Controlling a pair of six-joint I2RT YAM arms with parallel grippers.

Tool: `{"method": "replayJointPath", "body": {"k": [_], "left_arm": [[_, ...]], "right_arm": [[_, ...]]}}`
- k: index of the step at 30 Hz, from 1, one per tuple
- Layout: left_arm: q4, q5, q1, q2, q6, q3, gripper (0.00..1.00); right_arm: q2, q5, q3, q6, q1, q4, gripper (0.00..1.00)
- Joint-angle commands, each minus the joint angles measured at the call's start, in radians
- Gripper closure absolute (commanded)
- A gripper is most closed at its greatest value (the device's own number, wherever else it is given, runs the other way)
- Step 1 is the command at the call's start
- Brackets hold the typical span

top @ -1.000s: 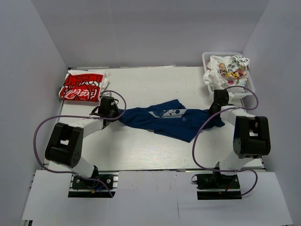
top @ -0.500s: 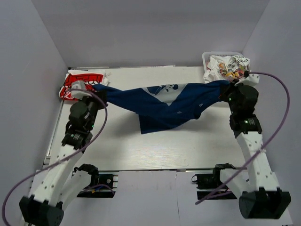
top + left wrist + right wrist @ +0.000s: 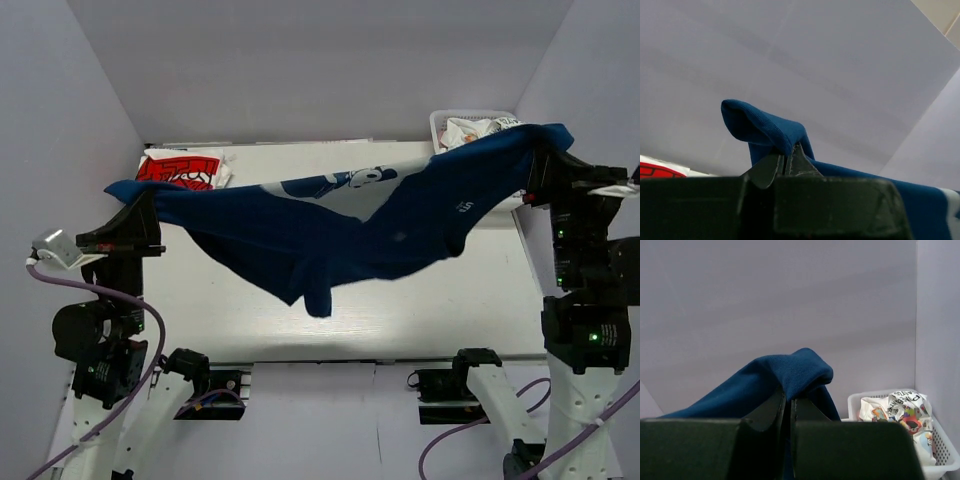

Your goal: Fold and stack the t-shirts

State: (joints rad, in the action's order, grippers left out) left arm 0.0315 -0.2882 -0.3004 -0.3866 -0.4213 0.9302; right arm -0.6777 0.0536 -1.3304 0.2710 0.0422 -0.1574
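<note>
The navy blue t-shirt (image 3: 330, 225) with a pale print hangs in the air, stretched between both arms above the table. My left gripper (image 3: 135, 200) is shut on its left corner, which folds over the fingertips in the left wrist view (image 3: 765, 132). My right gripper (image 3: 545, 150) is shut on its right corner, seen bunched over the fingers in the right wrist view (image 3: 795, 372). A folded red-and-white lettered t-shirt (image 3: 180, 168) lies at the far left of the table. White printed t-shirts (image 3: 897, 412) lie crumpled in the basket.
The white lattice basket (image 3: 440, 125) stands at the table's far right corner and also shows in the right wrist view (image 3: 945, 452). Grey walls close in the table (image 3: 300, 320) on three sides.
Both arms have risen high and spread apart, lifting the navy t-shirt off the table. It now hangs stretched in the air with its lower part drooping.
</note>
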Motion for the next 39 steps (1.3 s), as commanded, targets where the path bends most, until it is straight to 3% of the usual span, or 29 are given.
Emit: {"method": "replayJointPath", "body": {"k": [1, 4, 10, 11, 12, 15, 16, 22, 28, 31, 35, 39], "left_arm": [[0.073, -0.086, 0.003, -0.037, 0.001, 0.010, 1.00], [0.102, -0.098, 0.003, -0.089, -0.051, -0.036, 1.00], [0.238, -0.105, 0.023, -0.362, -0.237, -0.197, 0.97], [0.298, -0.091, 0.023, -0.406, -0.255, -0.206, 0.89], [0.333, -0.079, 0.023, -0.452, -0.284, -0.206, 0.61], [0.444, -0.080, 0.023, -0.602, -0.342, -0.189, 0.07], [0.464, -0.095, 0.023, -0.647, -0.352, -0.189, 0.00], [0.462, -0.190, 0.023, -0.667, -0.370, -0.189, 0.00], [0.434, -0.238, 0.058, -0.736, -0.390, -0.189, 0.00], [0.387, -0.175, 0.087, -0.797, -0.353, -0.180, 0.01], [0.300, -0.040, 0.109, -0.868, -0.255, -0.168, 0.15], [0.245, 0.038, 0.109, -0.890, -0.255, -0.231, 0.15]], "right_arm": [[-0.115, 0.055, -0.044, -0.006, -0.005, -0.111, 1.00], [-0.201, 0.068, -0.017, 0.000, -0.007, -0.122, 1.00], [-0.451, 0.093, 0.160, 0.010, -0.007, -0.076, 1.00], [-0.500, 0.103, 0.169, 0.007, -0.007, -0.086, 0.91], [-0.523, 0.107, 0.180, 0.007, -0.007, -0.099, 0.82], [-0.626, 0.146, 0.192, -0.015, -0.001, -0.151, 0.32], [-0.661, 0.132, 0.183, -0.021, -0.002, -0.171, 0.10], [-0.645, 0.114, 0.184, -0.023, 0.077, -0.249, 0.10], [-0.571, 0.048, 0.309, -0.024, 0.269, -0.228, 0.10], [-0.576, 0.052, 0.378, -0.045, 0.398, -0.226, 0.10], [-0.606, 0.074, 0.445, -0.039, 0.554, -0.202, 0.10], [-0.672, 0.031, 0.484, -0.015, 0.694, -0.185, 0.10]]}}
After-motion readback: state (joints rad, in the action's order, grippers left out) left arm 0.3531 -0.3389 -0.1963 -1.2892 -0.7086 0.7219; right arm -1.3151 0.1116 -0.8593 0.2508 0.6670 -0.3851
